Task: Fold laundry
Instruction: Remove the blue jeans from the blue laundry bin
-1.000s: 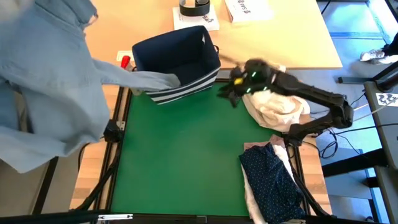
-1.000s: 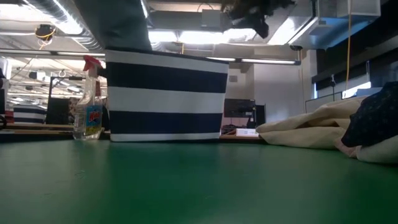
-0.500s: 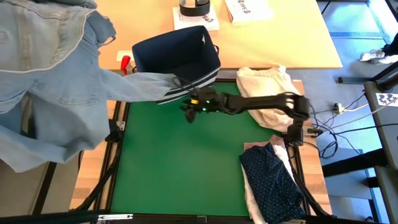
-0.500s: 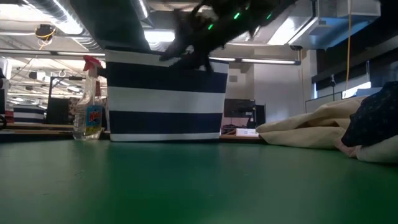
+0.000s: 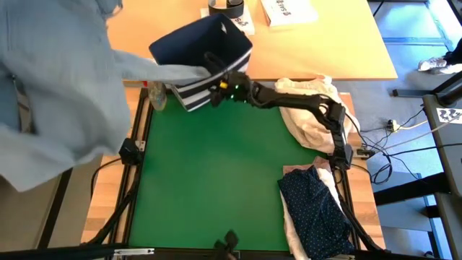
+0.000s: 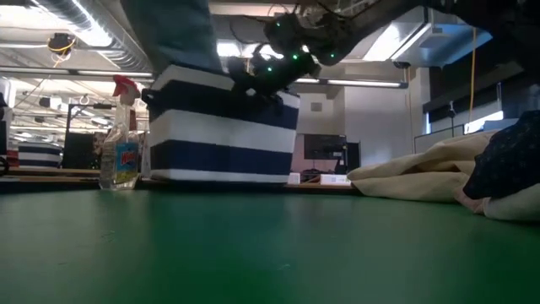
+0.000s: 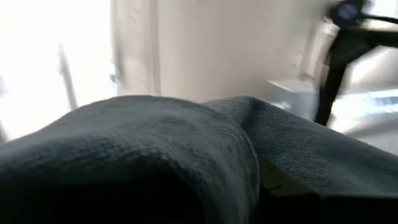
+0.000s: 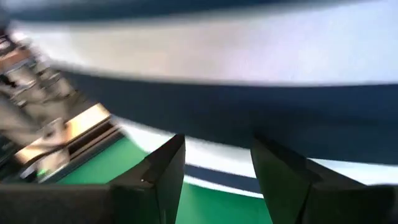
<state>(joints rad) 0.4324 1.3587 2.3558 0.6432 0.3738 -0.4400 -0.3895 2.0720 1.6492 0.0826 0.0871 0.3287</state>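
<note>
The light blue denim shirt hangs high over the table's left side. One sleeve [image 5: 173, 72] runs down into the navy, white-striped bin [image 5: 195, 43], which stands tipped at the far edge. My left gripper is hidden under the denim shirt; its wrist view shows only denim [image 7: 186, 137] draped close in front. My right gripper [image 5: 214, 87] is open at the bin's near wall [image 8: 249, 106], beside the denim sleeve. A navy dotted shirt [image 5: 317, 209] lies on a white shirt [image 5: 292, 231] at the near right. My left gripper holds the denim shirt up high, well clear of the table, but the denim covers the fingers, so the part held and the kind of hold do not show. The denim shirt hangs below it in loose folds. My right gripper's fingertips [image 8: 174, 149] stand right at the bin's striped wall; I cannot tell whether they touch it.
A cream-beige cloth bundle [image 5: 317, 108] lies at the table's right edge under my right arm. A spray bottle [image 6: 122, 135] stands left of the bin. Boxes and papers [image 5: 285, 11] sit on the wooden top beyond. The green mat's middle [image 5: 216, 180] is bare.
My right gripper has swept from above the cream bundle toward the table's left and down to the bin, staying open. The bin has tipped, turned about and shifted toward the far edge. The denim shirt has swung on the left, its sleeve still in the bin.
</note>
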